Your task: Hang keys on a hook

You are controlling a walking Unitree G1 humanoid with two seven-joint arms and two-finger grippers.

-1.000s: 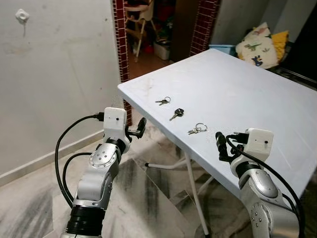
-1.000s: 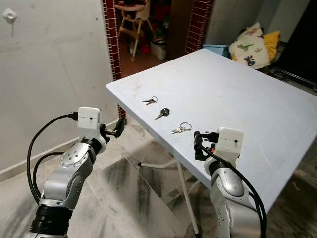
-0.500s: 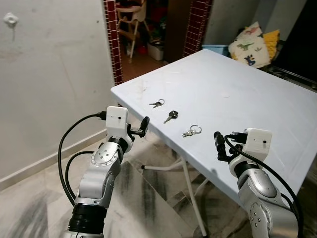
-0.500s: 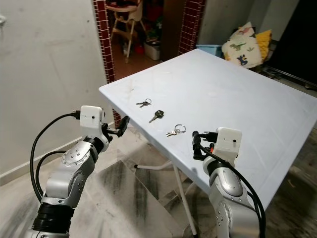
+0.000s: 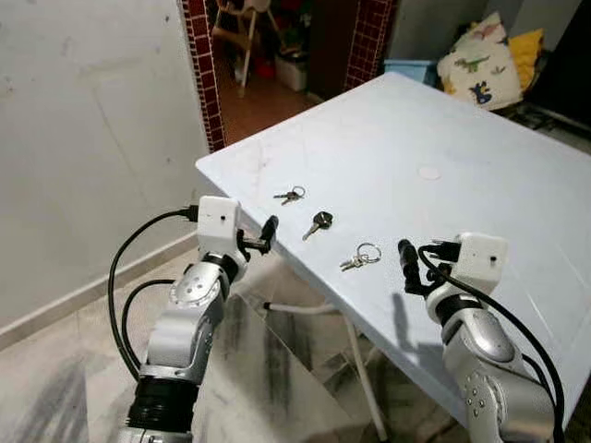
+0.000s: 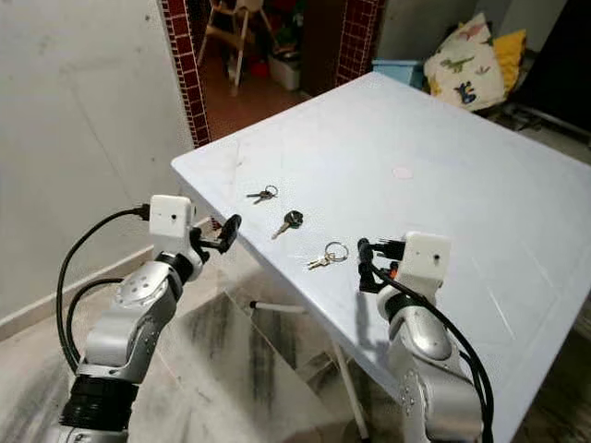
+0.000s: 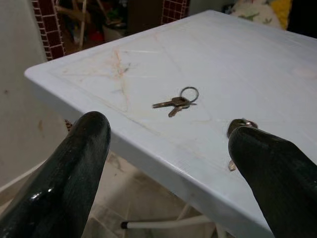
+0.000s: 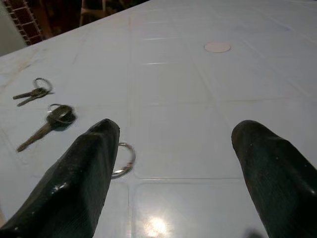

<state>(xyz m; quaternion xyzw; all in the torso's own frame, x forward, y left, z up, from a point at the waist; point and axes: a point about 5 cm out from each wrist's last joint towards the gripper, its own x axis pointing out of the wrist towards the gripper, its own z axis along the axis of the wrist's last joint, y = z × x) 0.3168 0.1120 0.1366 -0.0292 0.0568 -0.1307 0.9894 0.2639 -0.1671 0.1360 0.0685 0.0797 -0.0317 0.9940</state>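
Right claw [image 6: 362, 265] hovers with fingers spread over the white worktop [image 5: 480, 148], the nearest ringed keys [image 5: 359, 257] just ahead of it, likely lining up a pickup. Left claw [image 5: 268, 233], also spread, waits beside the worktop edge, two more key sets beyond it.

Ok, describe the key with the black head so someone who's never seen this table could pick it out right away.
Start at the white table and go to the corner nearest the brick doorway, where three sets of keys lie in a row along the edge. The black-headed key is the middle one, between the small pair nearer the corner and the ringed bunch nearer the right gripper. It alone has a dark head.
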